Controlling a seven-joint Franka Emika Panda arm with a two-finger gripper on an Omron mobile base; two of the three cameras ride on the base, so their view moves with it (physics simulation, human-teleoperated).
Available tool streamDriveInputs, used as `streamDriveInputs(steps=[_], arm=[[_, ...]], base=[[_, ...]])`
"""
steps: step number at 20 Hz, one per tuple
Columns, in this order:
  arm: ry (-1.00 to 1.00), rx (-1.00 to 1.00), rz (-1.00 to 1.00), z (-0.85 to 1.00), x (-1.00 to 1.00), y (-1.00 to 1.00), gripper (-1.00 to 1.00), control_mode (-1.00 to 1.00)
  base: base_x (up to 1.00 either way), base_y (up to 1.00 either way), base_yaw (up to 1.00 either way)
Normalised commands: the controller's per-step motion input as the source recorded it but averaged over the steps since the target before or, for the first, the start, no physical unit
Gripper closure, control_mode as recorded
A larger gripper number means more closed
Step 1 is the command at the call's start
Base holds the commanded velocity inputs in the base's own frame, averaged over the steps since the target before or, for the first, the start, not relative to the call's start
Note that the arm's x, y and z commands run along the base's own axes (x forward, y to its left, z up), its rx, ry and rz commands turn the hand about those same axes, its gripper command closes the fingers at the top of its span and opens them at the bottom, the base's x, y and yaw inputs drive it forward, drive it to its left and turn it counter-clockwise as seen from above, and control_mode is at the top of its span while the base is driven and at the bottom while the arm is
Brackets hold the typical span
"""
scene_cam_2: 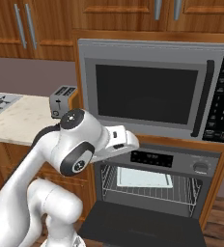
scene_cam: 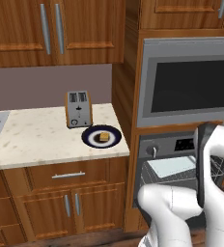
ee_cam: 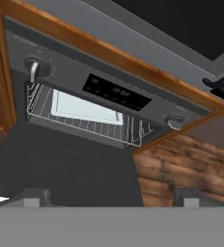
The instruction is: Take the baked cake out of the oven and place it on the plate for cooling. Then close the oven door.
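Golden-tan baked cake is sitting on the dark centre of the plate, a round plate with a navy rim that is lying near the front right corner of the pale speckled counter. Just behind the plate, a steel toaster is standing upright toward the counter's back edge. Right of the counter, set into a wooden column, the oven is showing its open cavity below a microwave with a keypad at its right side. Inside the cavity, a pale flat baking tray is resting on a wire rack. Hinged at the oven's lower edge, the oven door is lying fully down, its dark inner face turned upward. In the hand view, the gripper is facing the oven front at a tilt, with the door's dark face spreading between it and the cavity; its jaws are standing wide apart and are holding nothing, each of the fingertips rising at one side of the bottom of that view. White arm is bending in front of the wooden column, left of the oven in the right base view, clear of the door and of the counter
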Motion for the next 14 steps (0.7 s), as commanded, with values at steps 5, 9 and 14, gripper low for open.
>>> streamDriveInputs(steps=[5, 9, 14], arm=[[0.13, -0.05, 0.07, -0.12, -0.31, -0.01, -1.00, -1.00], [0.04, -0.01, 0.00, 0.00, -0.08, 0.00, -1.00, -1.00], [-0.01, 0.14, -0.13, -0.07, -0.22, -0.01, -1.00, -1.00]], base=[[0.00, 0.00, 0.00], [0.00, 0.00, 0.00], [0.00, 0.00, 0.00]])
